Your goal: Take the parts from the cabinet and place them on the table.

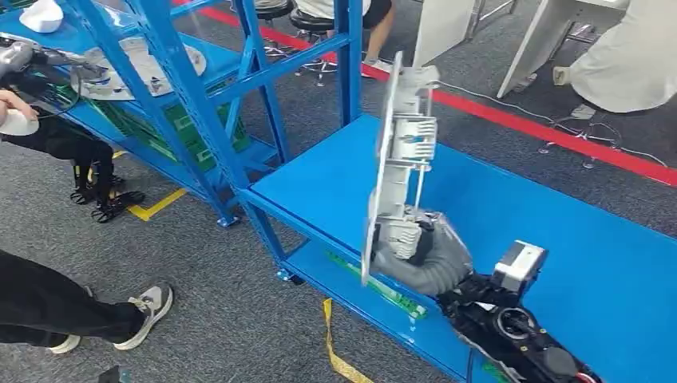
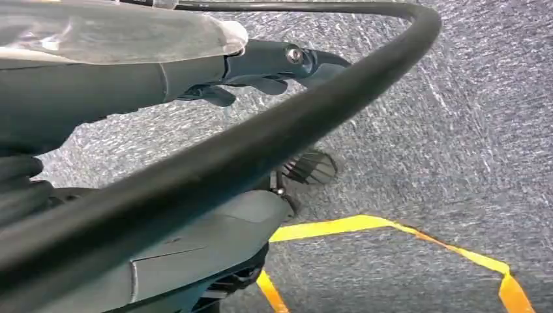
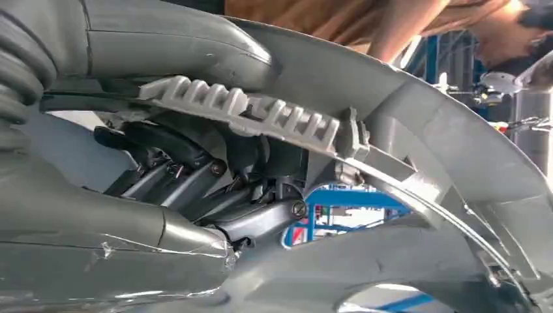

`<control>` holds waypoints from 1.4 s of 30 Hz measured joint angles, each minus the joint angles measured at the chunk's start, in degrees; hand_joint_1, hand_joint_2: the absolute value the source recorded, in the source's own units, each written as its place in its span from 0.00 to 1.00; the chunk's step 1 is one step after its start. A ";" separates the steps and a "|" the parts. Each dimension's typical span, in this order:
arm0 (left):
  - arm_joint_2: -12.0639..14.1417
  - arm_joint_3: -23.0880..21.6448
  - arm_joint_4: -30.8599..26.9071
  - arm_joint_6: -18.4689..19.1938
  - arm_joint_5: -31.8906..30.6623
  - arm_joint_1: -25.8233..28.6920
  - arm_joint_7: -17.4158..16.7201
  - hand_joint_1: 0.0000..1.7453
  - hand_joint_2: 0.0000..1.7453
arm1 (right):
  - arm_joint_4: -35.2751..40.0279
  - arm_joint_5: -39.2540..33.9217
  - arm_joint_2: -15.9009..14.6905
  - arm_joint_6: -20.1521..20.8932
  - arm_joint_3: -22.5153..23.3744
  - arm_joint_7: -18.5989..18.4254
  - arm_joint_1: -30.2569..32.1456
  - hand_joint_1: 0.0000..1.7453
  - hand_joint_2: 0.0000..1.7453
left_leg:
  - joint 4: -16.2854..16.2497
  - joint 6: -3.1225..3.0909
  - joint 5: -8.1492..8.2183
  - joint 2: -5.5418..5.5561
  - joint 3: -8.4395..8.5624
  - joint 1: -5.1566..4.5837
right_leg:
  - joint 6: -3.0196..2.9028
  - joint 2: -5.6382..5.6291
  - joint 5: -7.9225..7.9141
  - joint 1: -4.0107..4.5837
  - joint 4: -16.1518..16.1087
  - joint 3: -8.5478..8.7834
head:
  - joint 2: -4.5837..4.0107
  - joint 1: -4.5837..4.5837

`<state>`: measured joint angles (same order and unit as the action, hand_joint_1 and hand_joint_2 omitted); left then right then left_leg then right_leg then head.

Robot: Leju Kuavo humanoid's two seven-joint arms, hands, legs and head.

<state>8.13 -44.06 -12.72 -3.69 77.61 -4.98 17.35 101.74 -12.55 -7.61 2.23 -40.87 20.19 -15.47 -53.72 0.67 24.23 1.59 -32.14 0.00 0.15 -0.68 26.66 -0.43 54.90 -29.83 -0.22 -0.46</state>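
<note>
A large grey cast metal part (image 1: 403, 152), flat on one side and ribbed on the other, stands on edge above the near left part of the blue table (image 1: 551, 215). My right hand (image 1: 423, 251) grips it at its lower end. In the right wrist view the dark fingers (image 3: 195, 176) wrap under the part's toothed rib (image 3: 261, 114). Another grey part (image 1: 136, 68) lies on a shelf of the blue cabinet (image 1: 195, 120) at the far left. My left hand (image 2: 267, 68) hangs over grey carpet with nothing in it, its fingers loosely extended.
A person stands at the left by the cabinet, with a bare hand (image 1: 16, 121) holding something white and a shoe (image 1: 148, 307) on the carpet. Green crates (image 1: 180, 132) fill the cabinet's lower shelf. Yellow tape (image 1: 339, 351) marks the floor, with a red line (image 1: 551, 132) beyond the table.
</note>
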 joint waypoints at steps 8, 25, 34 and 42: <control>-0.09 0.00 0.00 0.07 -0.09 0.01 0.00 0.00 1.00 | -1.20 -1.01 1.09 -0.13 -1.53 0.07 0.76 1.00 1.00 | 0.00 0.00 0.01 0.00 -0.01 -0.01 | 0.00 0.01 0.01 -0.01 -0.01 0.00 | 0.00 0.04; -0.09 0.00 0.00 -0.11 -0.48 0.00 -0.26 0.00 1.00 | -2.54 -1.92 1.31 -0.11 -1.99 0.61 1.54 1.00 1.00 | 0.00 0.01 0.02 0.00 -0.02 0.00 | 0.00 0.01 0.03 -0.01 0.00 -0.02 | 0.00 -0.02; -0.09 0.00 0.00 -0.26 -0.42 0.00 -0.42 0.00 1.00 | -2.54 -0.04 1.62 1.07 -2.62 1.07 1.79 1.00 1.00 | 0.00 0.02 0.02 0.00 -0.02 0.00 | 0.00 0.01 0.03 -0.01 0.00 -0.01 | 0.00 -0.02; -0.09 0.00 0.00 -0.26 -0.42 0.00 -0.44 0.00 1.00 | -2.67 0.22 1.77 1.05 -3.19 1.09 1.79 1.00 1.00 | 0.00 0.02 0.02 0.00 -0.02 0.00 | 0.00 0.01 0.03 -0.01 0.00 -0.02 | 0.00 0.00</control>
<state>8.04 -44.06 -12.72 -3.96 77.20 -4.98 16.92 99.08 -12.33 -5.84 3.28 -44.06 21.29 -13.68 -53.73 0.69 24.25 1.59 -32.15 -0.01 0.15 -0.67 26.68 -0.43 54.90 -29.84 -0.22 -0.46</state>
